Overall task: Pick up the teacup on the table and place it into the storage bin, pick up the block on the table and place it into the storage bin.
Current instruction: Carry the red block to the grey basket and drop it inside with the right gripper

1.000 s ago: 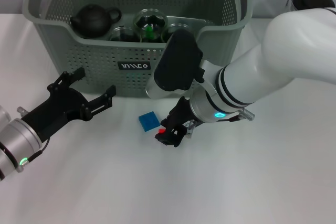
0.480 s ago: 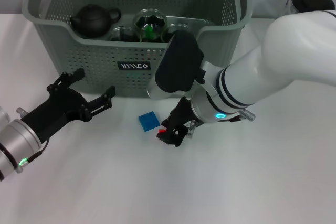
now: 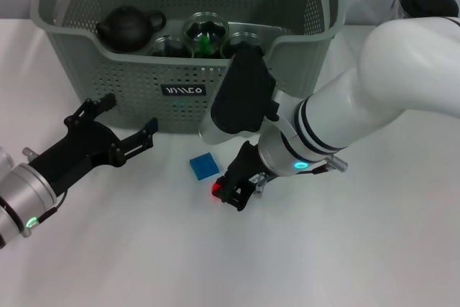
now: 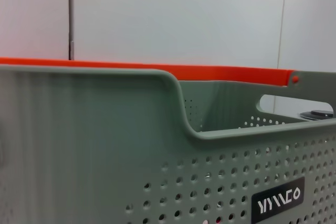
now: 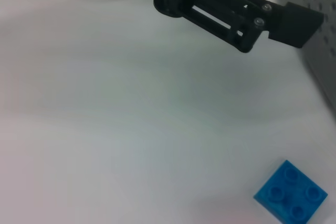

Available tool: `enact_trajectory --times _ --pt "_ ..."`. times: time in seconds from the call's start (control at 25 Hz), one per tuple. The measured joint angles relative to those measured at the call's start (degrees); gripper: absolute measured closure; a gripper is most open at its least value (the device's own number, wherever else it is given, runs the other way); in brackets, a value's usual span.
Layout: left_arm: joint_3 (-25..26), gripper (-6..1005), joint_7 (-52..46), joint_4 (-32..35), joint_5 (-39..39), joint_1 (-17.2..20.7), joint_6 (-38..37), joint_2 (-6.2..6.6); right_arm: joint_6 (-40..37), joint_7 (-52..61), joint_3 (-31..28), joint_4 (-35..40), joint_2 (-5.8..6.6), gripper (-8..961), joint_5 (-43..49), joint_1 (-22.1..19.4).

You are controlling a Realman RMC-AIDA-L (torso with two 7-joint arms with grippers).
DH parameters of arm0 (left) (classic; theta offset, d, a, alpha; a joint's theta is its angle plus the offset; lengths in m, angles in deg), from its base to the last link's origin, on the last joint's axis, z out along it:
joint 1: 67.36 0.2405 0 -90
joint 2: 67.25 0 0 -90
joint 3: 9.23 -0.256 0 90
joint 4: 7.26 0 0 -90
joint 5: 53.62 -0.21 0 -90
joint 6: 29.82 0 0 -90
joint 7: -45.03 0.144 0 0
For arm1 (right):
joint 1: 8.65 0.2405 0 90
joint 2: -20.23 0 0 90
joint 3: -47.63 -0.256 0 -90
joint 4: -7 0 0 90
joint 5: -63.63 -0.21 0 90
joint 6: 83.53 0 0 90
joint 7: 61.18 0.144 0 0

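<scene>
Your left gripper [image 3: 123, 129] has its jaws spread, hovering above the surface [image 3: 129, 249] at 9 o'clock from the blue block [image 3: 204, 165]. Your right gripper [image 3: 231, 193] sits just beside the block at 4 o'clock, its jaws' state unclear. The storage bin [image 3: 86, 77] stands at 12 o'clock from the block.

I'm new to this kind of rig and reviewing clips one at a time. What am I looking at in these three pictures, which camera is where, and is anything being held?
This is a two-armed robot at a white table. The wide picture comes from its head, looking down; the other two come from cameras on its wrists. The left gripper, black and open, hovers empty in front of the storage bin, which fills the left wrist picture. The right gripper is low over the table beside a small blue block, not holding it; its wrist camera shows that block and the left gripper farther off. Inside the bin sit a dark teapot and glassware.
</scene>
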Motion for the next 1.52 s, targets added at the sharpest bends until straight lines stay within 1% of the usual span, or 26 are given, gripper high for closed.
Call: enact_trajectory --times 0.12,0.24,0.36,0.52,0.68,0.76,0.88,0.96,1.0,1.08,1.2,1.28,1.36,1.4,1.52 --pt "0.0 68 0.0 0.0 0.0 0.08 0.0 0.0 -1.12 0.65 -0.22 1.38 0.26 838 0.22 -0.3" --pt "0.0 68 0.0 0.0 0.0 0.13 0.0 0.0 -3.29 2.86 -0.91 3.78 0.78 838 1.26 -0.89" --pt "0.19 68 0.0 0.0 0.0 0.18 0.0 0.0 -7.67 7.45 -4.8 8.93 1.1 838 6.15 -3.13" --pt "0.5 69 0.0 0.0 0.0 0.2 0.0 0.0 -15.46 13.06 -12.74 19.56 1.04 837 14.75 -8.33" --pt "0.53 69 0.0 0.0 0.0 0.1 0.26 0.04 -24.07 13.8 -20.36 31.92 1.07 837 17.15 -12.64" --pt "0.53 69 0.0 0.0 0.0 -0.12 0.59 0.06 -29.26 13.23 -25.57 36.88 1.08 837 15.27 -13.3" --pt "0.54 70 0.0 0.0 0.0 -0.26 0.75 0.07 -36.33 11.92 -34.2 41.86 1.18 837 8.1 -12.66" --pt "0.54 70 0.0 0.0 0.0 -0.31 0.77 0.08 -38.18 11.68 -39.68 43.67 1.25 837 5.49 -11.63" --pt "0.53 70 0.0 0.0 0.0 -0.34 0.79 0.09 -37.62 11.6 -41.94 44.25 1.26 838 5.64 -11.15" --pt "0.49 70 0.0 0.0 0.0 -0.37 0.79 0.09 -33.76 11.13 -44.24 43.97 1.27 838 7.83 -10.22" --pt "0.41 71 0.0 0.0 0.0 -0.41 0.79 0.08 -25.54 9.93 -44.51 37.89 1.31 825 12.85 -6.74" --pt "0.46 71 0.0 0.0 0.0 -0.44 0.81 0.05 -21.25 9.45 -44.32 30.63 1.32 813 16.76 -2.83" --pt "0.46 71 0.0 0.0 0.0 -0.46 0.84 0.02 -16.71 8.61 -44.29 21.53 1.26 800 20.05 1.63" --pt "0.46 71 0.0 0.0 0.0 -0.47 0.83 0.0 -14.81 7.98 -44.27 17.09 1.21 793 21.01 3.54" --pt "0.48 71 0.0 0.0 0.0 -0.48 0.88 -0.01 -11.08 6.04 -44.46 7.65 1.42 774 21.71 7.91"
